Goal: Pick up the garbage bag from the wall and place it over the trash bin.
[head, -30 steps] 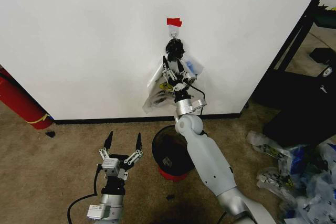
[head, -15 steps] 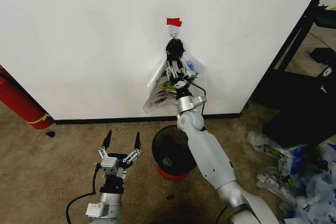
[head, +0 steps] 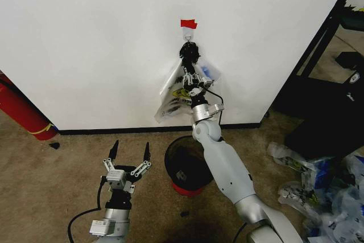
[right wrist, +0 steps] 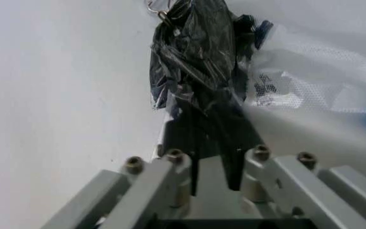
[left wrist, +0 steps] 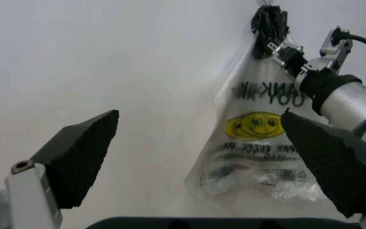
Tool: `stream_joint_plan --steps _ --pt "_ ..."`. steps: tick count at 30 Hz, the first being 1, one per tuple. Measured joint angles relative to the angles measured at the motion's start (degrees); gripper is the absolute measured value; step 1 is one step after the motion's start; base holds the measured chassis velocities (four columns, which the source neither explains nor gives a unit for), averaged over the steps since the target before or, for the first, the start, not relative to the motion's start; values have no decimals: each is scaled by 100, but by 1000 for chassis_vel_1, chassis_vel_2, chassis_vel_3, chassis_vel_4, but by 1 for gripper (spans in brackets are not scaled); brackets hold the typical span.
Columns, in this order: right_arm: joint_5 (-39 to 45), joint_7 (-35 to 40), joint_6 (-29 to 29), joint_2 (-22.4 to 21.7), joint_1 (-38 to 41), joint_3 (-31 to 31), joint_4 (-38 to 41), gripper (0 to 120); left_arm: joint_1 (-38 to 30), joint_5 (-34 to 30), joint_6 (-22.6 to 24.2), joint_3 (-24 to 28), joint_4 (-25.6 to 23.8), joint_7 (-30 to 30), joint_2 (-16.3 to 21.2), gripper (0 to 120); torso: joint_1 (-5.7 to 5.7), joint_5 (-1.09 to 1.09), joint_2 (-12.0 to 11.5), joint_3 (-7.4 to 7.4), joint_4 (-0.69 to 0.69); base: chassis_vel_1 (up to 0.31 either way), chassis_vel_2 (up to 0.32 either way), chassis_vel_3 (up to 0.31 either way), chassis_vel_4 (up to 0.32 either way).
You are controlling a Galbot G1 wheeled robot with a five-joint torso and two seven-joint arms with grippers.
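Note:
The garbage bag (head: 207,73), thin and clear with blue patches (right wrist: 310,86), hangs from a small hook (head: 188,37) on the white wall (head: 85,38), under a red tape strip (head: 189,24). Its dark gathered top (right wrist: 192,47) sits right below the hook. My right gripper (head: 188,64) reaches up along the wall, its fingers pressed together on that gathered top (right wrist: 208,102). The black mesh trash bin (head: 182,160) with a red base stands on the carpet below. My left gripper (head: 129,147) hovers open to the left of the bin, pointing at the wall.
A yellow smiley face (left wrist: 254,125) is printed on the garbage bag. A red cylinder (head: 20,112) leans at the left. Black shelving (head: 330,55) stands at the right, with a pile of plastic bags (head: 324,189) on the floor.
My right gripper has closed on the bag's gathered top by the hook. The left gripper has drifted slightly left.

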Motion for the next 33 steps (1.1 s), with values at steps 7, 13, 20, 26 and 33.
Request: stream_joint_plan --steps 7,13,20,26,33 --pt "-22 7 -32 0 -135 -32 184 0 10 21 -22 8 32 -2 -19 100 0 0 0 0 0 0 0 0 0" --pt "-31 8 -31 0 -113 -23 273 0 28 46 -49 20 44 -3 -13 100 0 0 0 0 0 0 0 0 0" --pt "-194 -24 20 0 -354 -103 396 0 28 17 -51 -13 12 -36 36 100 0 0 0 0 0 0 0 0 0" --pt "-267 -115 49 0 -795 -140 696 0 21 -26 -73 -35 3 -78 82 100 0 0 0 0 0 0 0 0 0" --pt "-411 -267 99 -265 -1516 -99 1163 0 19 -47 -100 -31 -32 -89 104 100 0 1 0 0 -1 0 0 0 0"
